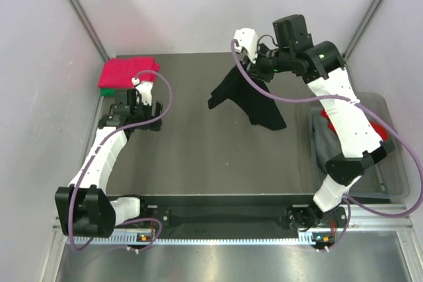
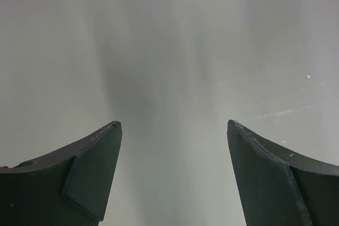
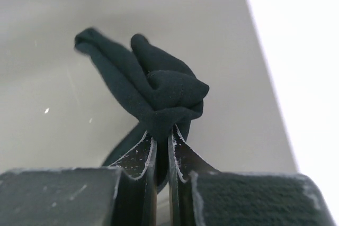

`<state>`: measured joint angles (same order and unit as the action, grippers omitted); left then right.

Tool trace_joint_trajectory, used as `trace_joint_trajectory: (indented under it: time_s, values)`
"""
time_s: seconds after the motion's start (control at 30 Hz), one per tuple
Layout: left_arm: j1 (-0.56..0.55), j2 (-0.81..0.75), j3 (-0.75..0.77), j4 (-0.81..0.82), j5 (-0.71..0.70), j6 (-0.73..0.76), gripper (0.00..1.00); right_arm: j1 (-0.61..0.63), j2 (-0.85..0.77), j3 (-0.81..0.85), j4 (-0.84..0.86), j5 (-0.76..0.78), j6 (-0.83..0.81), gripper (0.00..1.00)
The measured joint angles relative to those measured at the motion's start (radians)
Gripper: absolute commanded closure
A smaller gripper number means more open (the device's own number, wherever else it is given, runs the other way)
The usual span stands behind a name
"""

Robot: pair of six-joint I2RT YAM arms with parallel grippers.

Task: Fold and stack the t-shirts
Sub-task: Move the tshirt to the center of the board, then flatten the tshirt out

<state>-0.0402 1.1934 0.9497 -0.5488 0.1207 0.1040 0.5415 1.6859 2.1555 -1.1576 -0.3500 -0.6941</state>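
We see a pink-red t-shirt folded on a green one just beyond our empty, wide-open left gripper; our right gripper is clamped on the black t-shirt, which hangs unfolded beneath it; a grey t-shirt waits in the bin

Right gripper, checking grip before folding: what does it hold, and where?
The right gripper holds the black t-shirt by a bunched fold of cloth.

The right pincer grips a bunched fold of the black t-shirt, its fingers pressed close with cloth between them. The cloth bulges beyond the tips, two folds reaching far and left over the grey table. A bright white surface borders the right.
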Motion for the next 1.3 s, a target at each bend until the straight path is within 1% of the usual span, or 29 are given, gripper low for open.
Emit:
trace_joint_trajectory:
  time_s: [0.1,0.23,0.4,0.5,0.53,0.57,0.6,0.63,0.67,0.7,0.77,0.83,0.87,0.93,1.0,1.07,1.13,1.23,1.3]
  values:
    - [0.0,0.0,0.0,0.023,-0.035,0.0,0.16,0.05,0.001,0.097,-0.001,0.002,-0.002,1.0]
    - [0.0,-0.008,0.0,0.054,-0.069,-0.001,0.16,0.177,0.001,0.176,-0.002,0.01,-0.018,0.97]
    - [0.0,-0.021,0.0,0.07,-0.11,-0.003,0.16,0.309,0.024,0.197,-0.003,0.008,-0.038,0.98]
    - [0.0,-0.023,0.0,0.08,-0.14,-0.006,0.15,0.336,0.066,0.189,-0.003,0.0,-0.053,0.97]
    - [0.0,-0.023,0.0,0.081,-0.145,-0.006,0.16,0.33,0.071,0.165,0.008,0.001,-0.06,0.95]
    - [0.0,-0.023,0.0,0.082,-0.151,-0.006,0.15,0.319,0.068,0.119,0.026,0.004,-0.066,0.83]
    - [0.0,-0.023,0.0,0.084,-0.156,-0.006,0.15,0.3,0.053,0.035,0.073,0.01,-0.069,0.75]
    - [0.0,-0.023,0.0,0.087,-0.162,-0.006,0.15,0.273,0.016,-0.092,0.151,0.026,-0.073,0.66]
    - [0.0,-0.023,-0.001,0.091,-0.166,-0.006,0.15,0.244,-0.018,-0.212,0.227,0.058,-0.082,0.54]
    - [0.0,-0.024,-0.002,0.096,-0.169,-0.006,0.16,0.203,-0.043,-0.324,0.295,0.099,-0.079,0.53]
    - [0.0,-0.027,-0.004,0.105,-0.172,-0.006,0.15,0.122,-0.059,-0.479,0.429,0.213,-0.083,0.5]
    - [0.0,-0.034,-0.009,0.111,-0.174,-0.006,0.15,0.051,-0.046,-0.569,0.549,0.352,-0.07,0.49]
    - [0.0,-0.037,-0.013,0.114,-0.174,-0.006,0.15,0.03,-0.046,-0.599,0.587,0.389,-0.061,0.48]
    - [0.0,-0.045,-0.021,0.119,-0.175,-0.006,0.15,0.025,-0.064,-0.651,0.628,0.397,-0.047,0.47]
    - [0.0,-0.053,-0.028,0.123,-0.175,-0.006,0.15,0.072,-0.098,-0.692,0.64,0.372,-0.045,0.5]
    - [0.0,-0.055,-0.031,0.124,-0.179,-0.007,0.15,0.167,-0.13,-0.725,0.644,0.336,-0.042,0.53]
    - [0.0,-0.056,-0.033,0.127,-0.183,-0.009,0.16,0.266,-0.137,-0.749,0.66,0.29,-0.033,0.54]
    - [0.0,-0.06,-0.039,0.129,-0.193,-0.009,0.17,0.391,-0.11,-0.808,0.69,0.219,-0.004,0.54]
    - [0.002,-0.066,-0.043,0.127,-0.208,-0.009,0.19,0.441,-0.056,-0.835,0.703,0.185,0.014,0.54]
